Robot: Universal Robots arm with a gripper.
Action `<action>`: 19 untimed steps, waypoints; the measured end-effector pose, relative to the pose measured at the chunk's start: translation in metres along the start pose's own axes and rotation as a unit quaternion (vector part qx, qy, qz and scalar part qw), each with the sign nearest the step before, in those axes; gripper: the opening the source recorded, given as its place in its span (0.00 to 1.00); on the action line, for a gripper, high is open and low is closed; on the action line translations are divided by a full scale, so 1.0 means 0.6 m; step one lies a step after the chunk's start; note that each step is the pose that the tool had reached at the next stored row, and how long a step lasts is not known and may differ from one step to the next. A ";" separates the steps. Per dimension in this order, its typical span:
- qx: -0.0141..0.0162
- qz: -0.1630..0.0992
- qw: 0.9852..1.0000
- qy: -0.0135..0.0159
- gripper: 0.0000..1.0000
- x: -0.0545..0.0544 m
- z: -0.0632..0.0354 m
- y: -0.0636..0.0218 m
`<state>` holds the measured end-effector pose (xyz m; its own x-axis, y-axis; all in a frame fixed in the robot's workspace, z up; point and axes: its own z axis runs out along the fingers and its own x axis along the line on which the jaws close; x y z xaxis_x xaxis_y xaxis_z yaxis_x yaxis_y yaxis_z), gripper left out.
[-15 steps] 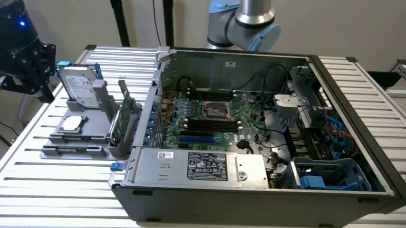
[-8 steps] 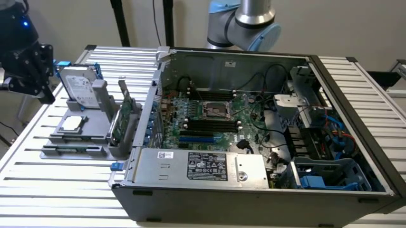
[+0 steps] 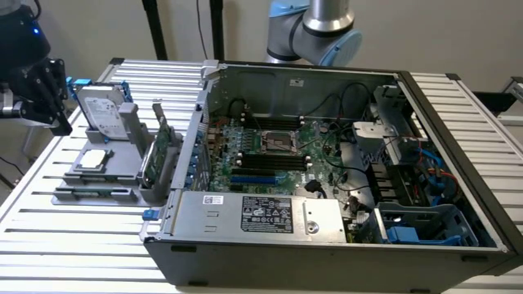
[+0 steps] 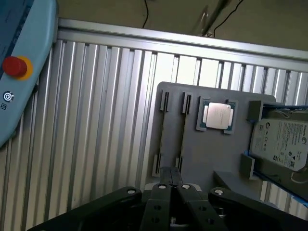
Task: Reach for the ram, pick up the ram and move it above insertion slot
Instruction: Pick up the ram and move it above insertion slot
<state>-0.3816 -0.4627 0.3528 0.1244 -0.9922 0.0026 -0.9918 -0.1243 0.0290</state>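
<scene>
Wrist view: tool (image 4: pixel 171 179) hovers above grey fixture (image 4: pixel 207 154).

From where I stand, no word or number is clear enough to read. The power supply (image 3: pixel 253 214) along the near edge of the computer case (image 3: pixel 327 257) carries a black label (image 3: pixel 272 215) with pale print and small marks. Just beside it is a small white sticker (image 3: pixel 213 199), also illegible. The hard drive (image 3: pixel 102 110) at the far end of the grey holder (image 3: pixel 90 197) has a white printed label (image 4: pixel 281 142), its lettering too fine to read. The blue pendant (image 4: pixel 26 43) shows a round white symbol (image 4: pixel 7 96) near its red button (image 4: pixel 14 66).
</scene>
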 end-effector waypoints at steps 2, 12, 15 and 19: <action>0.000 0.000 1.000 0.000 0.11 0.000 0.000 0.000; 0.017 0.000 1.000 0.002 0.42 0.000 0.016 0.009; 0.017 0.001 1.000 0.002 0.54 0.002 0.025 0.010; 0.017 0.006 1.000 0.002 0.54 0.005 0.037 0.010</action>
<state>-0.3877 -0.4668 0.3307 0.1135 -0.9935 0.0060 -0.9935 -0.1135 -0.0052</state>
